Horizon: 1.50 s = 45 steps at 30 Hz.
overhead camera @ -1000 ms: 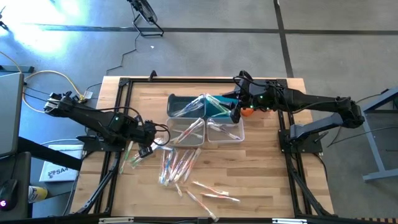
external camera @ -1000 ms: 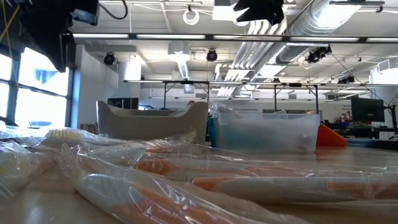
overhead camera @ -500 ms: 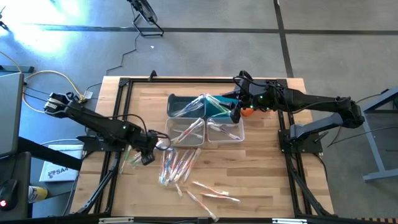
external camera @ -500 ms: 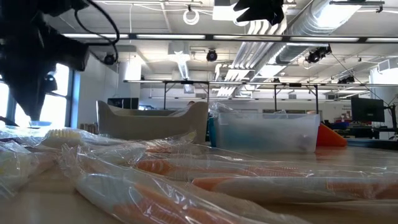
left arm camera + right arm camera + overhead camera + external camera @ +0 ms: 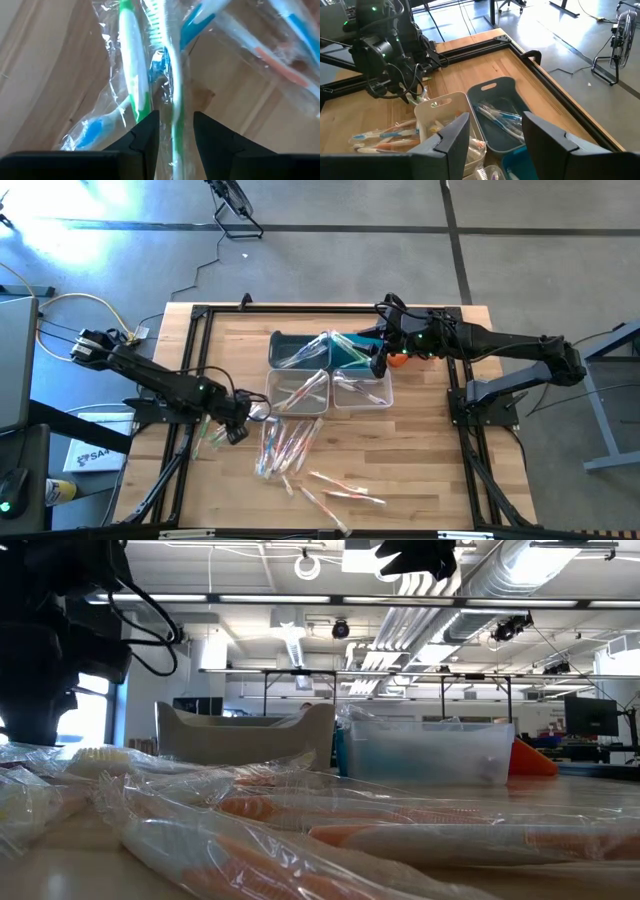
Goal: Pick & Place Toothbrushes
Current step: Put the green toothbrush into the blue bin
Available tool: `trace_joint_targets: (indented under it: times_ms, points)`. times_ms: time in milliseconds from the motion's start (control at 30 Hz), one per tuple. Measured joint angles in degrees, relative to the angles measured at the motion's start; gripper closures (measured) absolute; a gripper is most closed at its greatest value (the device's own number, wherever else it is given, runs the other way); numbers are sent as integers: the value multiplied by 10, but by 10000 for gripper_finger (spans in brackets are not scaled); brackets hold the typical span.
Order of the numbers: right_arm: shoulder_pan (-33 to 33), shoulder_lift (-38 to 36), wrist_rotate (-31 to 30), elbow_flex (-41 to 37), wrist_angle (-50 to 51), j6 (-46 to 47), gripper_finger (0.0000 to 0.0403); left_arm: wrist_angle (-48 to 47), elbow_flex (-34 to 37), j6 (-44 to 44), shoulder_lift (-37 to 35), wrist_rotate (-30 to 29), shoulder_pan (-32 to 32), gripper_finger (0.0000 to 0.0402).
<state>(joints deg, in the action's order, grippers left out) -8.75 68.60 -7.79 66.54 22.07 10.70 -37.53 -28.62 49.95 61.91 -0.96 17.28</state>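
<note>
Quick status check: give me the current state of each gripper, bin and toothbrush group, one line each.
Left gripper: jaws open, straddling a green toothbrush in the left pile, not yet closed.
Right gripper: jaws open, empty, above the bins.
Dark grey bin: holds wrapped toothbrushes.
Teal bin: holds toothbrushes.
Left clear bin: several toothbrushes inside.
Right clear bin: a few toothbrushes inside.
Loose toothbrushes: scattered on the table, wrapped.

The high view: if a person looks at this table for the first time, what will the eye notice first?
First comes the heap of wrapped toothbrushes scattered over the front middle of the wooden table. Behind it stand the four small bins, also with toothbrushes inside. The left gripper is low at the heap's left edge, its open fingers astride a green-handled toothbrush, while the right gripper hangs open over the bins.
</note>
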Motion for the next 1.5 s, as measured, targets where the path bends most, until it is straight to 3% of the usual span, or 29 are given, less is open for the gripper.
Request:
trace_joint_targets:
  times_ms: [433, 800, 1033, 1333, 1500]
  points:
    - [0, 0, 0, 0, 0, 0, 230, 78, 47, 33, 0, -1, 0, 288]
    - [0, 0, 0, 0, 0, 0, 230, 80, 48, 31, 0, 1, 0, 388]
    - [0, 0, 0, 0, 0, -4, 230, 72, 38, 29, 0, 26, 0, 370]
    - [0, 0, 0, 0, 0, -4, 230, 51, 10, 17, -7, 53, 0, 387]
    - [0, 0, 1, 0, 0, -4, 230, -40, -28, 11, -32, 59, 0, 383]
